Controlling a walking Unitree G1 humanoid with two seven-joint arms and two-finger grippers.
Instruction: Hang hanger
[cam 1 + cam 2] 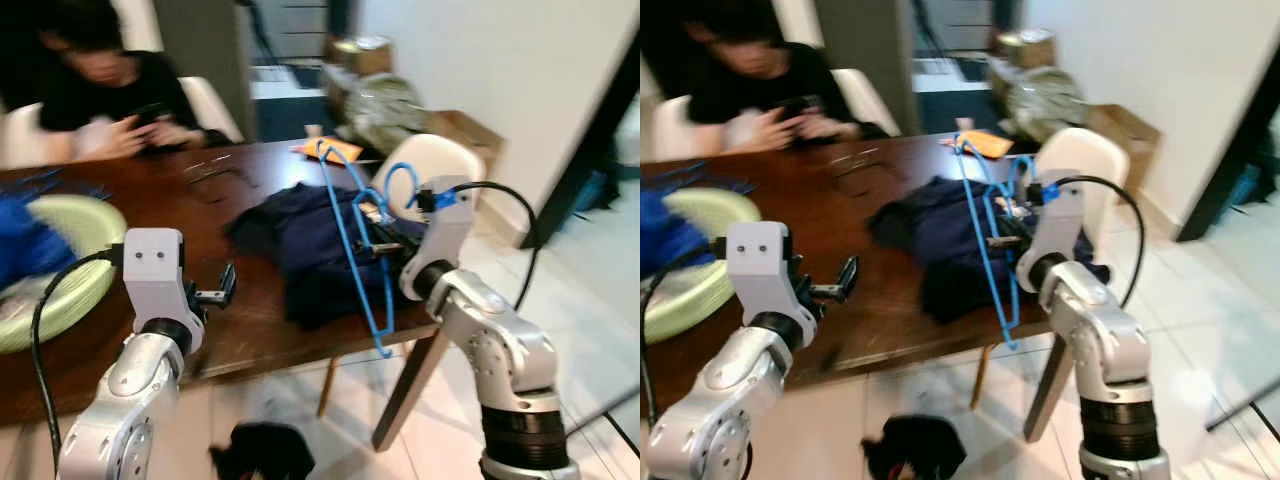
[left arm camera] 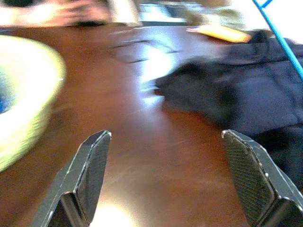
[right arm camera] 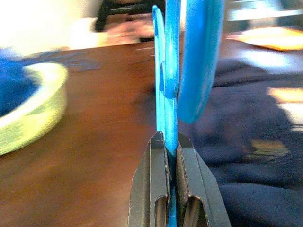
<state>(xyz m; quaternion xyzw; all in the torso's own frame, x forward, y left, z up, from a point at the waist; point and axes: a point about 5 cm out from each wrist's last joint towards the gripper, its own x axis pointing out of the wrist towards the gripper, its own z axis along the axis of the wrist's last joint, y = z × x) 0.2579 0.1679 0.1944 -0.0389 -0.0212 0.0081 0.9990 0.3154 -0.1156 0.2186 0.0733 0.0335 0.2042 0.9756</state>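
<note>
We find the right gripper's (image 3: 171, 142) fingers pressed together on the blue hanger (image 1: 352, 240), pinching its thin bar so the frame stands on edge, lifted clear of the dark garment (image 1: 310, 250) heaped on the worktop (image 1: 250, 200). We judge this high, edgewise hold is meant to free the hook for hanging (no rail is visible yet). The left gripper (image 2: 170, 175) hovers over bare wood with fingers spread wide and nothing between them, apparently in reserve. Further out we note a pale green basket (image 1: 60, 260) at the worktop's left, and a seated person (image 1: 110, 90) on the far side.
</note>
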